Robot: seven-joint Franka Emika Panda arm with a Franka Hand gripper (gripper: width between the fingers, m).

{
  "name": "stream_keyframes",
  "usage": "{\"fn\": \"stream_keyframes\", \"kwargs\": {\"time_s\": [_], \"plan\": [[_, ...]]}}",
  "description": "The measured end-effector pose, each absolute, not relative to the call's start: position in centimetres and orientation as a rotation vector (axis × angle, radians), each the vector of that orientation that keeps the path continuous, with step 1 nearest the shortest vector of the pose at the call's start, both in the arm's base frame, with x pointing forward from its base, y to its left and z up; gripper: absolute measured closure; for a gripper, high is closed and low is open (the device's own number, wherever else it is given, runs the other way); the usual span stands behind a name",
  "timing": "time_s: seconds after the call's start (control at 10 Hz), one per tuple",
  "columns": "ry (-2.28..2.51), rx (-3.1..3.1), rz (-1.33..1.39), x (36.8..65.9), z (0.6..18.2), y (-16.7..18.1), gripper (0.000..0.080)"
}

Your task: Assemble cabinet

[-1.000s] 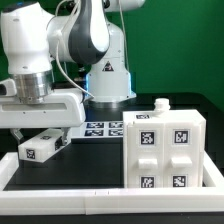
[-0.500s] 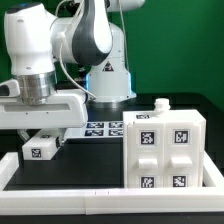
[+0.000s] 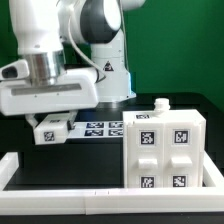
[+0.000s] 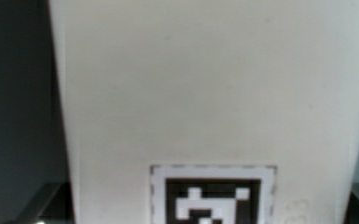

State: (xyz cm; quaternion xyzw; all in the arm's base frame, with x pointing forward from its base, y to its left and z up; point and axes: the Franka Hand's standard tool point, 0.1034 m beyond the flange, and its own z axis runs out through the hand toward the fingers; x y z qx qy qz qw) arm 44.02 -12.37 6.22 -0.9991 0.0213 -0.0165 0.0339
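The cabinet (image 3: 165, 150) is a large white box with two tagged panels on its near face, standing on the black table at the exterior view's right. A small white knob-like piece (image 3: 160, 105) sits on its top. My gripper (image 3: 52, 124) is shut on a white tagged panel piece (image 3: 48, 130) and holds it in the air, left of the cabinet and apart from it. In the wrist view that white piece (image 4: 202, 90) fills most of the frame, with its tag (image 4: 208, 197) near the jaws.
The marker board (image 3: 102, 128) lies flat on the table behind, between the held piece and the cabinet. A low white rail (image 3: 90, 196) runs along the front and left (image 3: 10, 165) of the black work area. The robot base (image 3: 112, 80) stands behind.
The arm has risen and shifted a little toward the exterior view's right, carrying the white tagged piece up off the table. The cabinet has not moved.
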Motion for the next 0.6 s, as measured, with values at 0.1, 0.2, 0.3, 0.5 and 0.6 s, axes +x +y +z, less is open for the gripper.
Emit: {"fn": "stream_keyframes", "kwargs": {"time_s": [0.1,0.2,0.3,0.5,0.6], "plan": [[0.059,-3.063,-0.071,45.0,8.1,-10.6,0.0239],[0.086,-3.052,-0.086,46.1,9.7,-8.6,0.0239],[0.088,-3.045,-0.118,47.5,11.1,-6.3,0.0239],[0.174,-3.040,-0.142,50.4,13.0,-1.9,0.0239],[0.210,-3.038,-0.141,52.3,14.0,0.6,0.0239]]}}
